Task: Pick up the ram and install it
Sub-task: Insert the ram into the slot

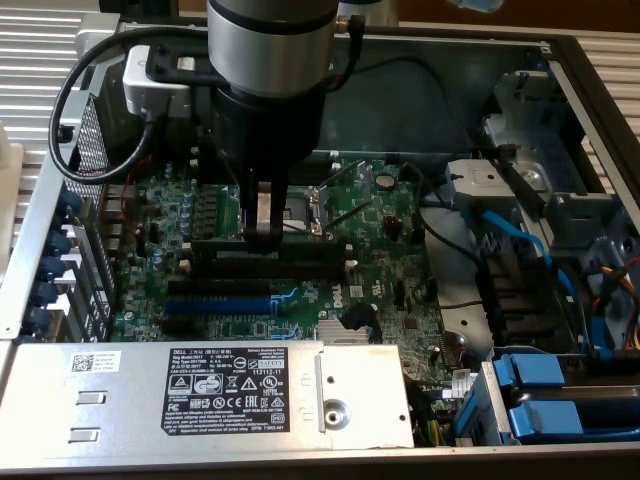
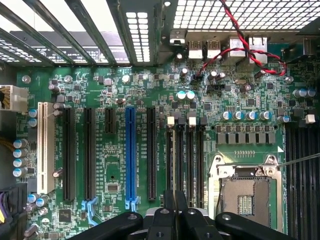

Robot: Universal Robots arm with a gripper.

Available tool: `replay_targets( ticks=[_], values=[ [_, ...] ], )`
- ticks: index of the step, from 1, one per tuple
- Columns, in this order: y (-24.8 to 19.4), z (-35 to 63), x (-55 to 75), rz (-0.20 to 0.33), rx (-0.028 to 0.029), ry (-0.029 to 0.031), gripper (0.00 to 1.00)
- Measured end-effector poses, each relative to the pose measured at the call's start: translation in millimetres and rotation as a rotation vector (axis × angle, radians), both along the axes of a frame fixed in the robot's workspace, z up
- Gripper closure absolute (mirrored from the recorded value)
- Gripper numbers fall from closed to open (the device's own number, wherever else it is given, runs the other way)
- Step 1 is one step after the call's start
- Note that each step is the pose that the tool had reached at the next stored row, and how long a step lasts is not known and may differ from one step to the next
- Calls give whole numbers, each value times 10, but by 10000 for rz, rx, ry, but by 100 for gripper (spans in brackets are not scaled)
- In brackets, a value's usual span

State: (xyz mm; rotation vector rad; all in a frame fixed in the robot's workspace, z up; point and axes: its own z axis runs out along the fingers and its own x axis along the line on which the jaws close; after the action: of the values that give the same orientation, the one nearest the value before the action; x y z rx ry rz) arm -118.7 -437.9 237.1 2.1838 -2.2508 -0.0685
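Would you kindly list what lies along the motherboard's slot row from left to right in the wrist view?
White slot → two long black slots → short black slot → blue expansion slot → another black slot → four black memory slots → processor socket.

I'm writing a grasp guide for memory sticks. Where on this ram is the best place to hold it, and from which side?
Grip the ram at the middle of its long top edge, coming from straight above, with one pad on each flat face. It is thin and long and stands on edge, so a centre hold should keep it level. The claw is shut on it there.
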Motion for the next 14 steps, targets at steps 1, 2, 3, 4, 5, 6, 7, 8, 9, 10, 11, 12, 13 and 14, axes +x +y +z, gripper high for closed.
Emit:
replay_targets(
  ticks=[1,2,3,4,5,6,7,8,9,10,11,12,13,14],
  values=[
    [0,-1,0,0,0,0,88],
    [0,0,0,0,-1,2,88],
    [0,-1,0,0,-1,2,88],
    [0,-3,0,0,1,1,88],
    [0,-5,0,0,0,2,88],
    [0,-8,0,0,1,2,88],
    [0,-10,0,1,1,1,88],
    [0,-11,0,0,-1,3,88],
    [1,-14,1,3,2,1,88],
    [2,-14,0,8,1,2,88],
    [2,-14,0,8,0,2,88],
    [2,-14,0,8,0,2,88],
    [1,-15,-1,7,1,2,88],
    [-1,-15,-1,6,1,2,88]
  ],
)
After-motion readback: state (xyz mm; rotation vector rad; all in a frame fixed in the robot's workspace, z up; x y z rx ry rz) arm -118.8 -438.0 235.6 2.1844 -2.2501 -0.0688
